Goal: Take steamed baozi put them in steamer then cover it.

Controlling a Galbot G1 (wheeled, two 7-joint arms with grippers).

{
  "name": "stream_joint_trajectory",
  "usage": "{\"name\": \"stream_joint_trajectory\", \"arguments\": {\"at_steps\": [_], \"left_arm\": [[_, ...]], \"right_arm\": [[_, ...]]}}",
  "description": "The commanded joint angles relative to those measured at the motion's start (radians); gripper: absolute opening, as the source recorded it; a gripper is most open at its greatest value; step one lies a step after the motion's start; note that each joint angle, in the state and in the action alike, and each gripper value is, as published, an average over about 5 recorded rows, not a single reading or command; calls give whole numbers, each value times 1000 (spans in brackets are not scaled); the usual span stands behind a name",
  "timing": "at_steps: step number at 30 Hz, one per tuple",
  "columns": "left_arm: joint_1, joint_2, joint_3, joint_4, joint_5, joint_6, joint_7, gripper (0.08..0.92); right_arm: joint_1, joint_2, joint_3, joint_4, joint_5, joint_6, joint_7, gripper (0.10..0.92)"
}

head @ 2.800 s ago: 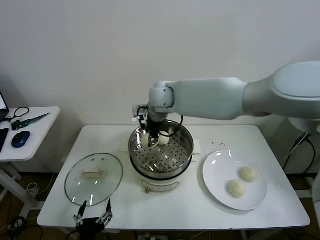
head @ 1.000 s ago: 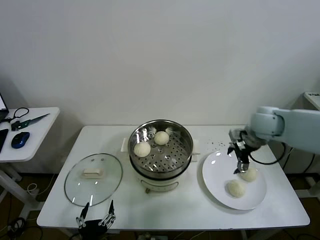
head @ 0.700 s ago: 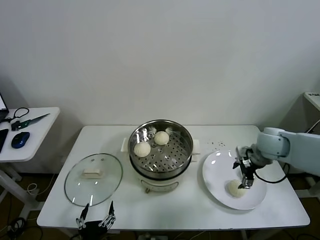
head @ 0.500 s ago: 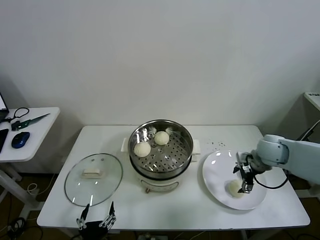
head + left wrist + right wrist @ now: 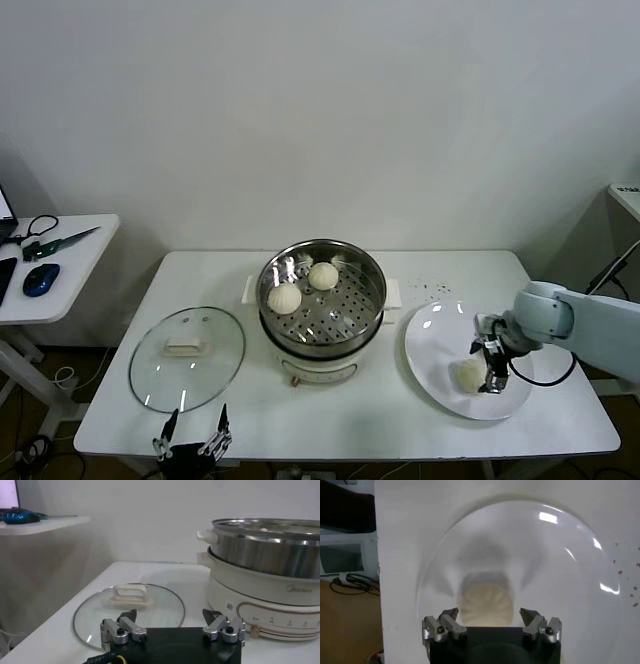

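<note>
The right gripper [image 5: 488, 366] hangs low over the white plate [image 5: 432, 350], its fingers [image 5: 445, 622] spread wide apart, one on each side of a bun [image 5: 485, 600]. In the right wrist view that bun sits between the open fingertips, nothing clamped on it; whether the pads already touch the dough is hard to tell. In the head view a bun [image 5: 467, 374] shows on the plate just beside the gripper, toward the steamer. A second bun may lie under the gripper, but the arm hides that spot.

The steamer [image 5: 322, 300] stands in the middle of the white table [image 5: 350, 410], uncovered, with two buns on its perforated tray: one [image 5: 284, 298] near the robot's left wall, one [image 5: 322, 275] toward the back.

The glass lid [image 5: 187, 357] lies flat on the table to the robot's left of the steamer, handle up, well apart from the pot's rim.

The left gripper [image 5: 190, 438] waits at the near table edge just in front of the lid, fingers [image 5: 120, 629] wide open and holding nothing.

A small side table [image 5: 55, 262] with a blue mouse [image 5: 40, 278] stands farther left.
</note>
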Motion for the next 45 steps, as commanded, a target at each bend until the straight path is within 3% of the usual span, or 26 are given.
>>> {"name": "stream_joint_trajectory", "arguments": {"at_steps": [1,10,15,22,27,31,37,45], "left_arm": [[0,-1,0,1,-1,0,0,823],[1,-6,2,1,1,-2,-1,823],[1,-6,1,-1,1,-1,-2,823],[3,-7,3,-5,6,1,-1,823],[3,-7,7,-9,8,3,0,823],[3,-6,8,-10,9,4,0,823],[4,-2,3,-7,7,2,-1,823],[1,1,3,-7,3,-1,-2,823]], "right_arm": [[-52,2,41,-24,-17,-1,-3,823],[-56,16,53,-27,-18,2,-11,718],[94,31,-29,-14,-17,60,-51,686],[614,208,-349,-31,111,288,-197,679],[846,397,-374,-56,226,568,-318,682],[931,522,-322,12,253,718,-377,702],[923,669,-219,125,117,823,-310,736],[681,780,-158,117,-211,843,-182,713]]}}
